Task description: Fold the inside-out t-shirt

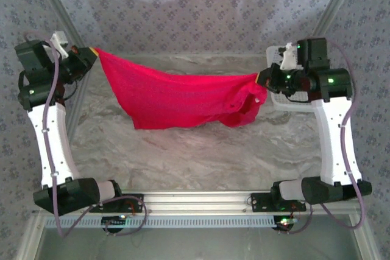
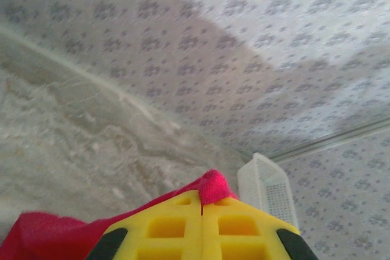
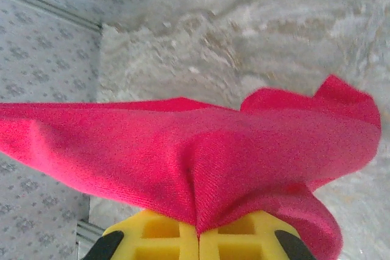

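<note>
**Red tee strung up between both arms, floppy as anything**

The inside-out t-shirt (image 1: 183,98) hangs above the marble-look table (image 1: 183,162), slung like a hammock between the two arms. The left gripper (image 1: 91,56) is clamped on one end, up high on the left. The right gripper (image 1: 261,79) pinches the other end, close to the white basket (image 1: 283,103). In both wrist views the yellow pads (image 2: 164,226) are pressed together with red fabric squeezed in the seam, so each one has a real hold.

Handling-wise, my read is that it's light and totally limp — the middle sags, the lower edge droops toward the table, and there's a bunched lump by the right grip. Knit cloth like this probably won't slip out of foam pads, but it will stretch and twist. I'd go for corners or seams along the hem or shoulders so it lays out flat. I can't tell which part of the shirt each gripper has — I can't spot a tag or collar.
</note>
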Robot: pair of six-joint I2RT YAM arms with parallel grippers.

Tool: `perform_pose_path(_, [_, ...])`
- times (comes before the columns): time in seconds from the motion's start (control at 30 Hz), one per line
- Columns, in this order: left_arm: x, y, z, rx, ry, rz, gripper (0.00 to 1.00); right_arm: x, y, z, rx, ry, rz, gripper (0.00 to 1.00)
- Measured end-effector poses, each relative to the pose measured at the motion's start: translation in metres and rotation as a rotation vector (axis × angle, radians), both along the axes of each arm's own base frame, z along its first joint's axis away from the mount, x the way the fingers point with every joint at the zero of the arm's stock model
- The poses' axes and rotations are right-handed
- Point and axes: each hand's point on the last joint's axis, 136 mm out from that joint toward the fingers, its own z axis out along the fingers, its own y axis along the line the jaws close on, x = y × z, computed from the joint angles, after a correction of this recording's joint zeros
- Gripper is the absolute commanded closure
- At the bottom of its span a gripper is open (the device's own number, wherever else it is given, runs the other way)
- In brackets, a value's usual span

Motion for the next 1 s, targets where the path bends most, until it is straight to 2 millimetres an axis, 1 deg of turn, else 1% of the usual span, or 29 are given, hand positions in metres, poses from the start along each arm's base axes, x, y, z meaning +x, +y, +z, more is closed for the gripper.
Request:
perform_pose_path(0.03, [0.009,0.004,-0.018,0.0,0.046,0.007,1.0,0.007,0.001,-0.013,-0.003,0.03,-0.001,1.0])
perform_pose_path(0.1, [0.027,0.01,-0.057,0.011,0.145,0.023,1.0,0.027,0.003,-0.042,-0.009,0.091,-0.004,1.0])
perform_pose_path(0.13, [0.042,0.014,-0.083,0.02,0.209,0.034,1.0,0.042,0.004,-0.059,-0.016,0.126,-0.006,1.0])
perform_pose_path(0.2, [0.067,0.02,-0.143,0.044,0.349,0.048,1.0,0.072,0.009,-0.095,-0.029,0.188,-0.006,1.0])
perform_pose_path(0.27, [0.081,0.024,-0.204,0.087,0.49,0.07,1.0,0.099,0.014,-0.136,-0.044,0.254,-0.003,1.0])
perform_pose_path(0.3, [0.083,0.025,-0.226,0.116,0.542,0.081,1.0,0.107,0.016,-0.153,-0.052,0.284,0.0,1.0])
perform_pose_path(0.33, [0.083,0.025,-0.249,0.157,0.597,0.091,0.92,0.115,0.018,-0.174,-0.064,0.325,0.002,1.0])
perform_pose_path(0.37, [0.08,0.023,-0.266,0.206,0.641,0.1,0.75,0.119,0.02,-0.193,-0.074,0.362,0.006,1.0])
perform_pose_path(0.4, [0.076,0.021,-0.274,0.254,0.665,0.105,0.65,0.121,0.023,-0.205,-0.08,0.385,0.01,1.0])
perform_pose_path(0.43, [0.072,0.018,-0.279,0.312,0.681,0.111,0.59,0.123,0.025,-0.217,-0.087,0.405,0.014,1.0])
perform_pose_path(0.5, [0.068,0.006,-0.276,0.442,0.667,0.119,0.55,0.122,0.029,-0.229,-0.091,0.424,0.024,1.0])
perform_pose_path(0.57, [0.064,-0.018,-0.259,0.568,0.599,0.103,0.53,0.121,0.032,-0.231,-0.092,0.425,0.031,1.0])
perform_pose_path(0.6, [0.061,-0.034,-0.249,0.622,0.543,0.088,0.52,0.121,0.034,-0.231,-0.089,0.42,0.035,1.0])
perform_pose_path(0.67, [0.05,-0.082,-0.226,0.67,0.406,0.002,0.51,0.123,0.035,-0.229,-0.081,0.41,0.039,1.0])
perform_pose_path(0.7, [0.043,-0.115,-0.215,0.659,0.321,-0.072,0.51,0.125,0.036,-0.229,-0.077,0.408,0.04,1.0])
perform_pose_path(0.73, [0.036,-0.147,-0.206,0.621,0.242,-0.154,0.5,0.127,0.037,-0.229,-0.074,0.406,0.041,1.0])
perform_pose_path(0.8, [0.027,-0.202,-0.199,0.534,0.123,-0.303,0.48,0.13,0.037,-0.23,-0.07,0.402,0.04,1.0])
perform_pose_path(0.83, [0.025,-0.229,-0.2,0.492,0.074,-0.378,0.48,0.13,0.037,-0.231,-0.068,0.402,0.042,1.0])
perform_pose_path(0.87, [0.023,-0.25,-0.205,0.466,0.048,-0.438,0.48,0.13,0.037,-0.231,-0.067,0.403,0.042,1.0])
perform_pose_path(0.9, [0.023,-0.275,-0.214,0.442,0.025,-0.504,0.48,0.13,0.038,-0.231,-0.065,0.402,0.043,1.0])
perform_pose_path(0.97, [0.019,-0.314,-0.238,0.409,0.016,-0.609,0.47,0.13,0.038,-0.231,-0.061,0.404,0.043,1.0])
perform_pose_path(1.0, [0.016,-0.332,-0.255,0.395,0.025,-0.662,0.46,0.13,0.038,-0.231,-0.059,0.404,0.044,1.0])
